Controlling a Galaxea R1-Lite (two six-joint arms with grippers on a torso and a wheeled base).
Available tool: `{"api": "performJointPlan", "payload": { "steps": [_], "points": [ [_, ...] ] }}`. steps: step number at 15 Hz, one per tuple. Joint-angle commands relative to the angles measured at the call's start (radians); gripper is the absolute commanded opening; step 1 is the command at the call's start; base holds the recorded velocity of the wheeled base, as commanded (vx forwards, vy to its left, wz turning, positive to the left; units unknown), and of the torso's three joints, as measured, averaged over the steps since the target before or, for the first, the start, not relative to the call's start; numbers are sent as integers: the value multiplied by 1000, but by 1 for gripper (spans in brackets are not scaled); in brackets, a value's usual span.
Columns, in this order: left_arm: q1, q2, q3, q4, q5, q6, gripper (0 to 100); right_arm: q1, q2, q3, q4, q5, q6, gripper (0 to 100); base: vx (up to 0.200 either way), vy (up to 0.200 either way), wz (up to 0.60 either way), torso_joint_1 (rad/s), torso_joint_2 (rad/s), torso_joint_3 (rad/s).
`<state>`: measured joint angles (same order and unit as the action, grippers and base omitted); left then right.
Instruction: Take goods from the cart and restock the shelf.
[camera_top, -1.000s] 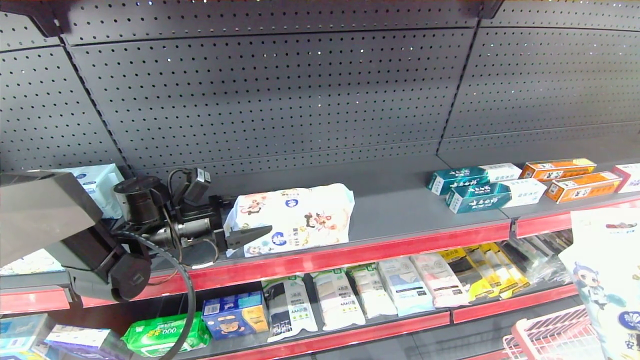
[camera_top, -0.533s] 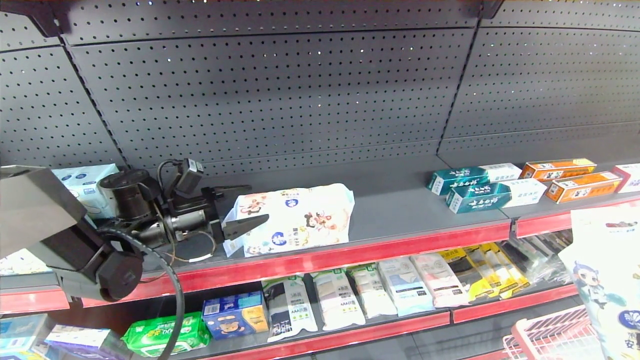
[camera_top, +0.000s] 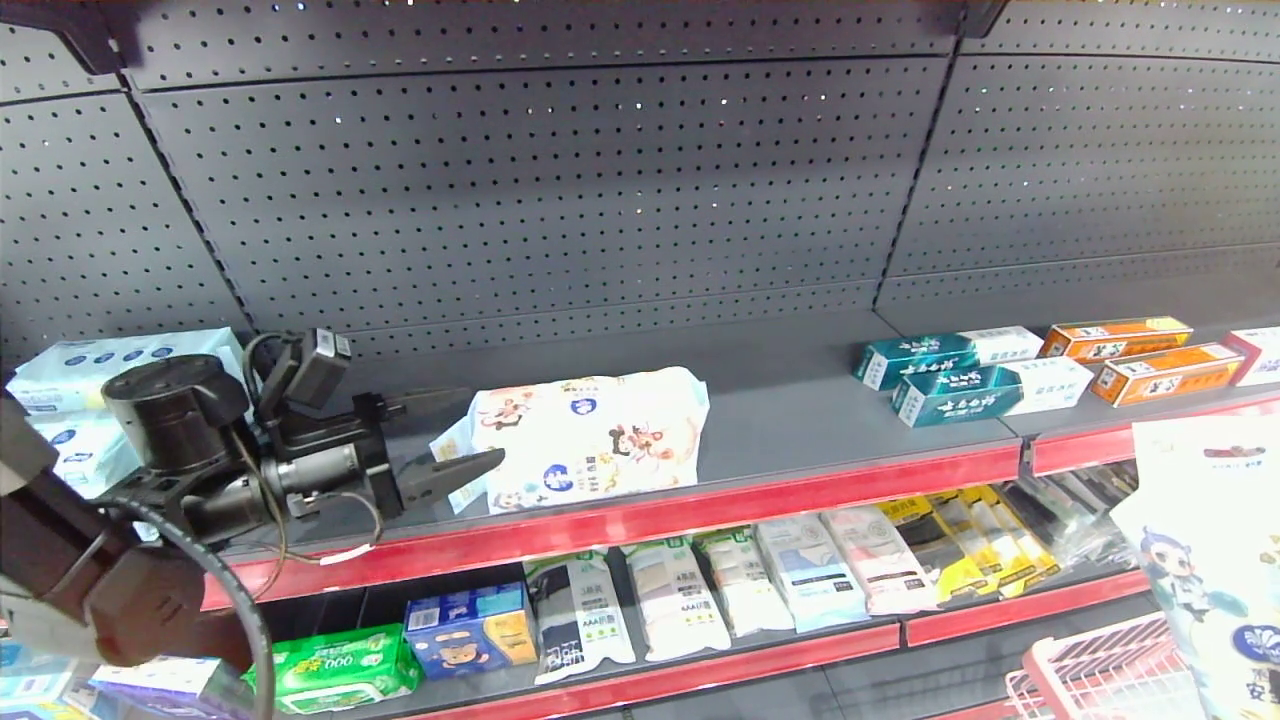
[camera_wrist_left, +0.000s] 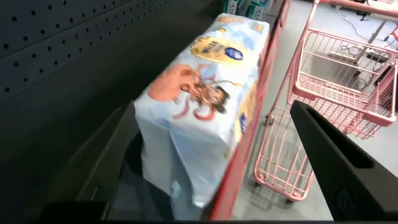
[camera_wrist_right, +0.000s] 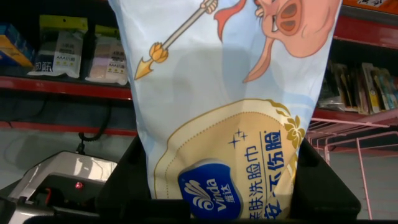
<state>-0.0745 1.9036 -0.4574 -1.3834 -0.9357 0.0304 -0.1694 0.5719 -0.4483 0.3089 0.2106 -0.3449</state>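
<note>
Over the last second our left claw (camera_top: 485, 425) has drawn back to the left, jaws wide and empty. The tissue pack (camera_top: 600, 430) lies free on the shelf (camera_top: 780, 420), so we judge it placed. Our right claw (camera_wrist_right: 224, 180) is clamped on a second pack (camera_wrist_right: 224, 93) at near right, probably next.

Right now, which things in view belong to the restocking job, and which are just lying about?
Job: shelved cartoon pack, between the fingers of the open left gripper; held cartoon pack, clamped in the right gripper; pink cart; shelf.
Lying about: teal boxes, orange boxes, white-blue packs at far left, lower-shelf goods.
</note>
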Motion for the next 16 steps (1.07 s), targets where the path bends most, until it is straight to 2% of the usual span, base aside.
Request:
{"api": "performJointPlan", "payload": {
  "steps": [1, 8, 10, 12, 13, 16],
  "points": [
    [19, -83, 69, -2, 0, 0, 100, 1, 0, 2, -1, 7, -6, 0, 0, 0, 0, 0, 0, 0],
    [108, -330, 322, 4, 8, 2, 100, -1, 6, -4, -1, 33, -8, 0, 0, 0, 0, 0, 0, 0],
    [114, -373, 396, 0, 21, 8, 100, -1, 6, -4, -4, 32, -6, 0, 0, 0, 0, 0, 0, 0],
    [113, -440, 457, 10, 77, 13, 100, -6, 16, 2, -51, 21, -3, 0, 0, 0, 0, 0, 0, 0],
    [114, -477, 456, 27, 101, 13, 100, -9, 26, 3, -77, 15, -3, 0, 0, 0, 0, 0, 0, 0],
    [114, -563, 439, 34, 258, -15, 100, -10, 46, -7, -102, 4, -3, 0, 0, 0, 0, 0, 0, 0]
  ]
}}
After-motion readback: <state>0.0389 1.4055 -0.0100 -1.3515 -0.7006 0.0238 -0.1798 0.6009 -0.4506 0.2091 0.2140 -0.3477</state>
